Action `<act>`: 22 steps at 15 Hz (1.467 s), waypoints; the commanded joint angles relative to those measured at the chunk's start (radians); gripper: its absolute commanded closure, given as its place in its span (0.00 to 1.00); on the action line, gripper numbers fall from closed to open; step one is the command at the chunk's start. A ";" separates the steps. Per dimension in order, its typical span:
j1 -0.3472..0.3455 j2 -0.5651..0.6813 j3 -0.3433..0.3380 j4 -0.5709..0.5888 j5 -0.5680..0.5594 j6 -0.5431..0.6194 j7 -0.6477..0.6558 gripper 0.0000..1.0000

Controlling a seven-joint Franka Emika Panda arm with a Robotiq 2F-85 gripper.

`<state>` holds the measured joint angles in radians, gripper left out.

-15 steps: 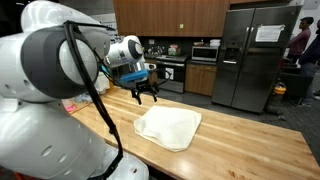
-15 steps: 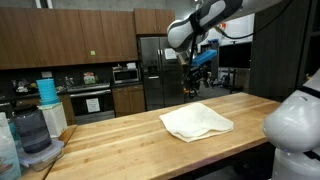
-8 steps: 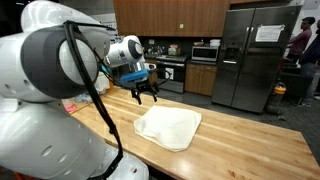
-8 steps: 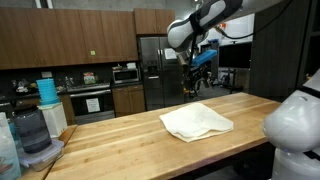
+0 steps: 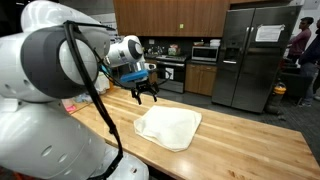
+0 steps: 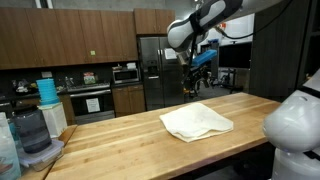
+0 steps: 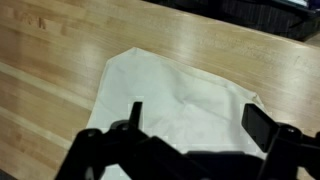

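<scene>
A cream white cloth (image 5: 169, 127) lies flat and folded on the wooden countertop (image 5: 240, 145); it shows in both exterior views (image 6: 196, 121) and in the wrist view (image 7: 190, 95). My gripper (image 5: 146, 97) hangs in the air above the cloth's far edge, well clear of it. Its fingers are spread apart and hold nothing. In the wrist view the two dark fingers (image 7: 195, 118) frame the cloth below.
A dark jar and a stack of containers (image 6: 40, 130) stand at one end of the counter. A steel fridge (image 5: 252, 55), an oven and a microwave (image 6: 125, 73) line the back wall. A person (image 5: 301, 40) stands beside the fridge.
</scene>
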<state>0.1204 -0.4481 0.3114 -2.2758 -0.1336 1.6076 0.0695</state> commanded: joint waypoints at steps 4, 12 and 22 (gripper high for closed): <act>0.044 0.022 -0.035 0.007 0.016 0.020 0.004 0.00; 0.082 0.115 -0.025 0.047 0.097 0.167 0.034 0.00; 0.101 0.291 0.007 0.251 0.109 0.192 0.167 0.00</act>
<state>0.2071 -0.2156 0.3207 -2.1089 -0.0454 1.8206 0.1915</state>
